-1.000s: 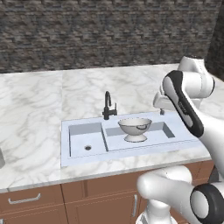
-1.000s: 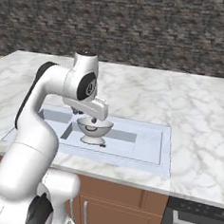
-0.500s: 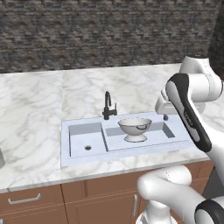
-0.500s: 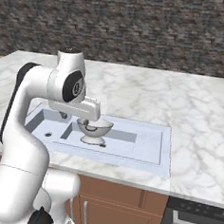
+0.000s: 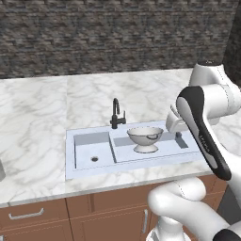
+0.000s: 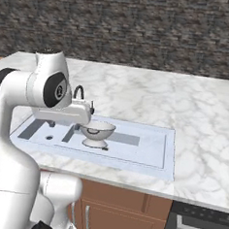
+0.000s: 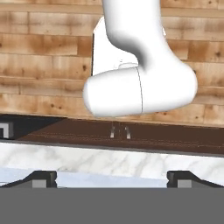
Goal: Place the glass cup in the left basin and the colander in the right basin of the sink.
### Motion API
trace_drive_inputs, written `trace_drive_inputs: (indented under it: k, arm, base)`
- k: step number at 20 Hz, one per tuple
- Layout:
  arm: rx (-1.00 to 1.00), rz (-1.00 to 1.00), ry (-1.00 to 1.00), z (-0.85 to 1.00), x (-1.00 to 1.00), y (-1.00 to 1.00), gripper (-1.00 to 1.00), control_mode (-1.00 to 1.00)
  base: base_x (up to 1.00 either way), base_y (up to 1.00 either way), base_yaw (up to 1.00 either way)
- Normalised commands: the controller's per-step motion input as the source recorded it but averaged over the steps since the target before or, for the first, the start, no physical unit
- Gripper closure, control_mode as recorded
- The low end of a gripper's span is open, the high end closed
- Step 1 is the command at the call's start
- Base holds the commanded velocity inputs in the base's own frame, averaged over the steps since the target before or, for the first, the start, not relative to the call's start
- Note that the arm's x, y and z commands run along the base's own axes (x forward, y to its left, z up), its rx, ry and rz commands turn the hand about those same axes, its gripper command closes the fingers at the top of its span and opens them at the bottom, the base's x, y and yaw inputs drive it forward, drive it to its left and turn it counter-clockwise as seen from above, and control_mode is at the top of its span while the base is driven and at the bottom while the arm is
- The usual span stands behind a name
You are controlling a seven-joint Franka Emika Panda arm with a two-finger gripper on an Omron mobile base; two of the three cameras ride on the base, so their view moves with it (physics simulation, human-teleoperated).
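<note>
The pale grey colander (image 5: 145, 136) (image 6: 96, 131) stands upright on its base ring in the wider right basin (image 5: 162, 149) (image 6: 138, 148) of the sink (image 5: 69, 157). The smaller left basin (image 5: 87, 148) (image 6: 37, 129) holds nothing but its dark drain. A grey sliver at the counter's far left edge looks like the glass cup (image 5: 1, 170), cut off by the frame. My gripper (image 5: 175, 123) (image 6: 85, 115) (image 7: 112, 180) hangs above the sink beside the colander, apart from it. Its dark fingertips (image 7: 41, 177) stand wide apart with nothing between them.
A thin black faucet (image 5: 116, 113) (image 6: 79, 92) rises behind the divider between the basins. Marble counter (image 5: 37, 122) surrounds the sink, with a dark stone wall behind. Wooden cabinet fronts (image 5: 33, 216) run below, and a dark oven front (image 6: 200, 225) sits at lower right.
My hand has drawn away from over the colander toward the front of the sink, still open. The colander has stayed where it stands in the right basin.
</note>
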Motion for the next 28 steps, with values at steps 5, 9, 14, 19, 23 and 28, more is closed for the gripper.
trace_drive_inputs:
  k: [5,9,14,19,23,28]
  arm:
    - [0.00,0.08,0.00,0.00,-0.09,0.02,-1.00,-1.00]
    - [0.00,0.02,0.00,0.00,0.00,0.00,-1.00,-1.00]
    - [0.00,0.00,0.00,0.00,0.00,0.00,-1.00,1.00]
    - [0.00,0.00,0.00,0.00,0.00,0.00,-1.00,1.00]
    - [0.00,0.00,0.00,0.00,0.00,0.00,-1.00,1.00]
    - [0.00,0.00,0.00,0.00,0.00,0.00,-1.00,1.00]
  base:
    - [0.00,0.00,0.00]
    - [0.00,0.00,0.00]
    - [0.00,0.00,0.00]
    - [0.00,0.25,0.00]
    - [0.00,0.53,-0.03]
    - [0.00,0.69,-0.07]
